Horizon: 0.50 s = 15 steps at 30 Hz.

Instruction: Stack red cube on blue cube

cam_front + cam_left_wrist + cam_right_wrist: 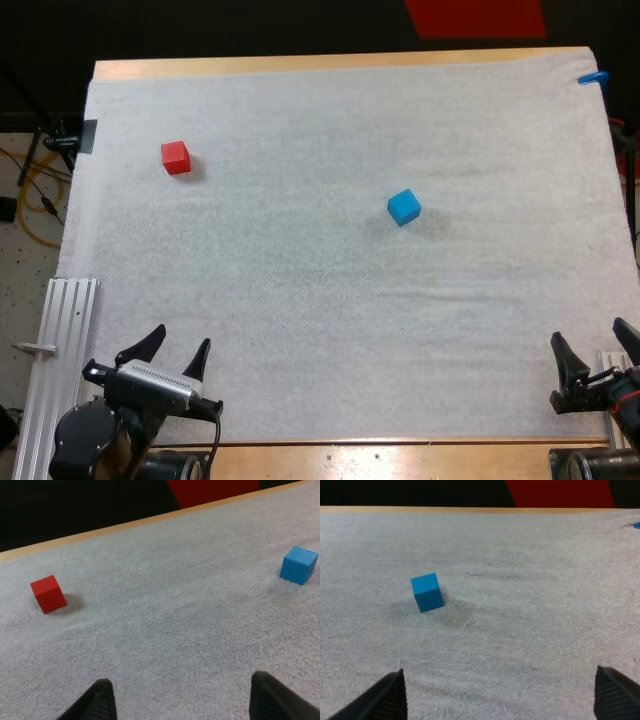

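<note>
A red cube [176, 157] rests on the white mat at the far left; the left wrist view shows it [48, 594] well ahead of my fingers. A blue cube [404, 207] lies near the mat's middle, a bit right of centre, also seen as the blue cube [299, 565] and the blue cube [427, 592]. My left gripper [176, 355] stands open at the near left edge, far from both cubes, nothing between its fingertips [95, 700]. My right gripper [594, 353] is open at the near right corner, its fingertips [387, 697] wide apart and empty.
A silver aluminium rail [62, 345] lies along the mat's near left side beside my left arm. The wooden table edge [330, 62] runs along the far side. The white mat [330, 330] is bare between the grippers and the cubes.
</note>
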Motion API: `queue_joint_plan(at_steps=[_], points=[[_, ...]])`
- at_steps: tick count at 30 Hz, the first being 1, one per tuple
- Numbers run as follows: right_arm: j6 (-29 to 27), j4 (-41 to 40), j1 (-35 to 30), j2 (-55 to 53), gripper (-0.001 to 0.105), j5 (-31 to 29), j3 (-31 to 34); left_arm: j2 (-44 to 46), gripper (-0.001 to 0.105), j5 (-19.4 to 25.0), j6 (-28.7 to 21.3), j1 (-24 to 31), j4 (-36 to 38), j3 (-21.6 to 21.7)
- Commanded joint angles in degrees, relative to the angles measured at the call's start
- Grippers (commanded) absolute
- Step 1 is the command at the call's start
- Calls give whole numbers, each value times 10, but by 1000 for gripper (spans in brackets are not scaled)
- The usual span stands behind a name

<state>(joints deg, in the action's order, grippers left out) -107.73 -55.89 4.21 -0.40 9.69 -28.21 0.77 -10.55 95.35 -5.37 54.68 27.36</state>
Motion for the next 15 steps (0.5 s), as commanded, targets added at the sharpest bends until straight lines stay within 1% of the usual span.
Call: queue_joint_plan(at_steps=[1, 6, 11, 12, 15], points=[[-1, 2, 1, -25, 74, 6, -2, 78, 57, 2, 4, -3, -8, -1], [-1, 2, 1, -25, 74, 6, -2, 78, 57, 4, 4, -3, -8, -1], [-1, 2, 1, -16, 74, 14, -6, 72, 57, 27, 10, -3, -11, -1], [-1, 2, 1, -9, 74, 15, -13, 68, 57, 34, 21, -3, -14, -1], [-1, 2, 1, 15, 74, 19, -37, 56, 57, 34, 57, -3, -27, 5]])
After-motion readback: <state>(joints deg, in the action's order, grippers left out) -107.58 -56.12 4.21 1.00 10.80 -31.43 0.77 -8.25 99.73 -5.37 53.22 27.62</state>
